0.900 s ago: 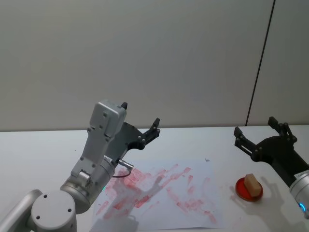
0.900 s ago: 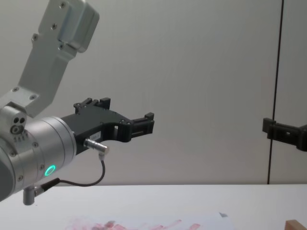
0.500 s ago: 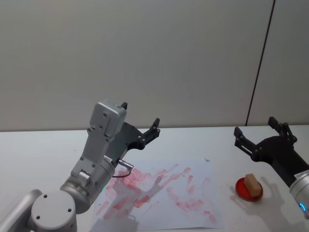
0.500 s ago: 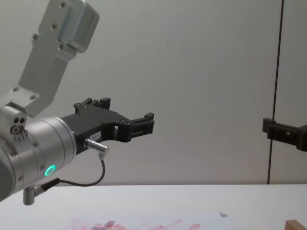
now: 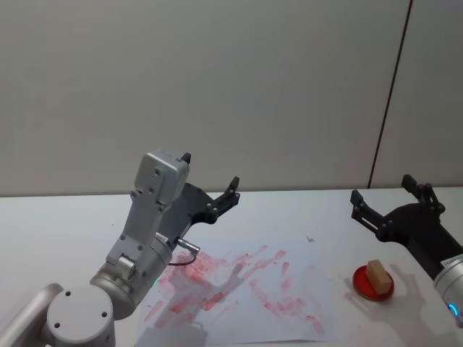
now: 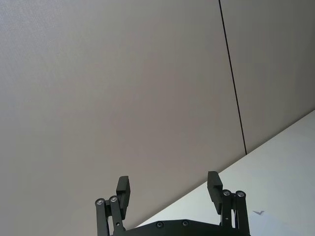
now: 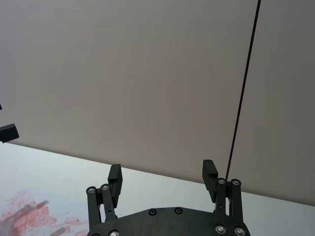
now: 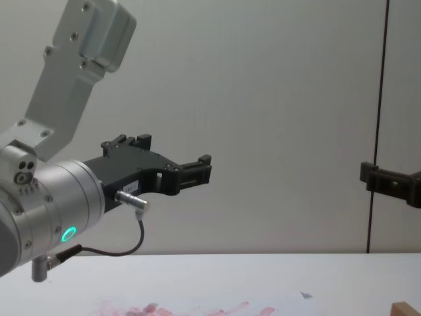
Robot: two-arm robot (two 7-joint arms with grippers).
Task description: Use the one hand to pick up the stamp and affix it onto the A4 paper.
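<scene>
The stamp [image 5: 375, 273], a small tan wooden block, stands on a round red ink pad [image 5: 363, 287] on the table's right side; one corner of the stamp [image 8: 404, 309] shows in the chest view. The A4 paper [image 5: 246, 289] lies flat at the centre, smeared with red ink, with a dark speck [image 5: 309, 238] near its far right corner. My right gripper [image 5: 382, 189] hovers open above and behind the stamp, with nothing in it [image 7: 162, 174]. My left gripper [image 5: 210, 172] hangs open and raised over the paper's far left part [image 6: 168, 184].
The white table [image 5: 65, 224] runs to a plain grey wall with a thin dark vertical seam [image 5: 391, 94]. The left arm's big grey link [image 8: 72, 72] and a silver plug with cable [image 8: 131, 201] fill the chest view's left side.
</scene>
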